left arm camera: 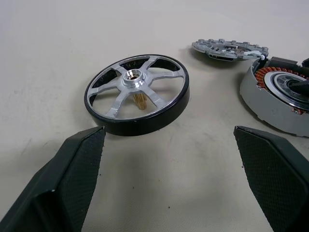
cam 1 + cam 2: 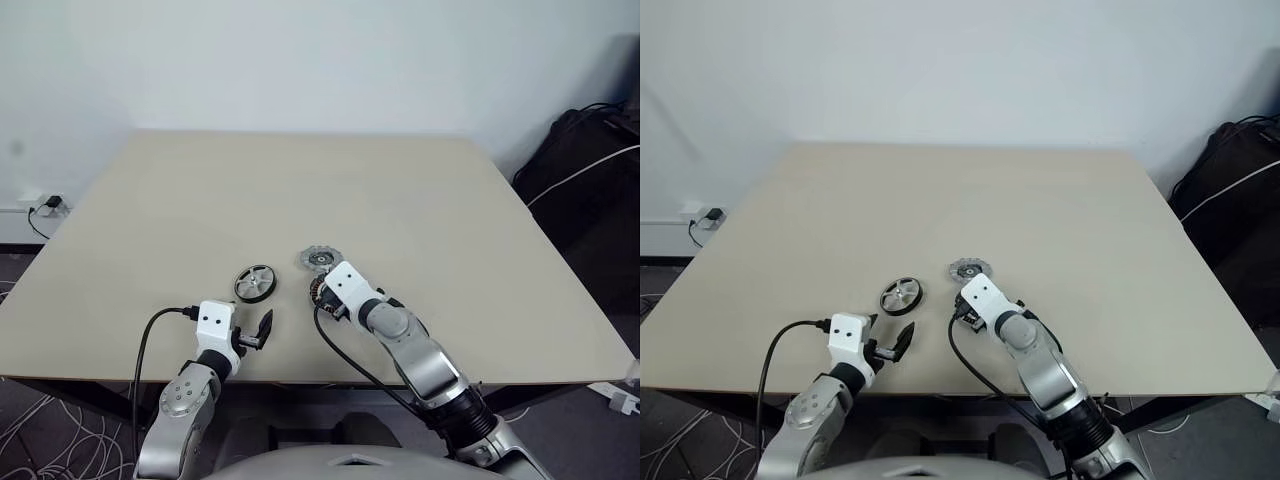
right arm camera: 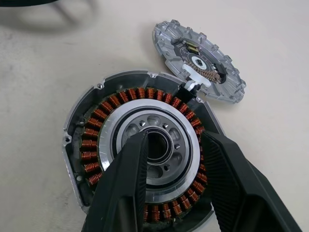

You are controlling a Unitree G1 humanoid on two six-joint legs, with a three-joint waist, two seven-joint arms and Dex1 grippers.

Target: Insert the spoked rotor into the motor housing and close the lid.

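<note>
- Beige table [image 2: 420, 210] against pale wall; dark bag w/ white cable at far right on floor, wall socket w/ plug at far left.
- Spoked rotor [image 2: 254, 283] lies flat on table near the front edge, centre-left. Dark rim, silver spokes + hub; small brass pinion shows under the hub in left wrist view.
- Lid [image 2: 319, 259] lies flat on table just beyond and to the right of rotor, apart from it. Grey, notched edge, dark centre (right wrist view shows small white clip and a component on its face).
- Motor housing [image 3: 140, 154] sits on table just in front of lid, to the right of rotor, mostly hidden under right arm in head views. Copper windings ring a pale centre w/ open bore; no rotor in it, lid off.
- Right tool [image 3: 171, 159] over housing, pointing down at it. Fingers set narrow: one finger [image 3: 128, 183] lies across the centre bore, the other over the windings on the lid side. Actual grip on housing – can't tell.
- Left tool [image 1: 169, 145] near front edge of table, just short of rotor, fingers spread wide, nothing between them. One pad [image 1: 79, 174] sits close to rotor rim, not touching.
</note>
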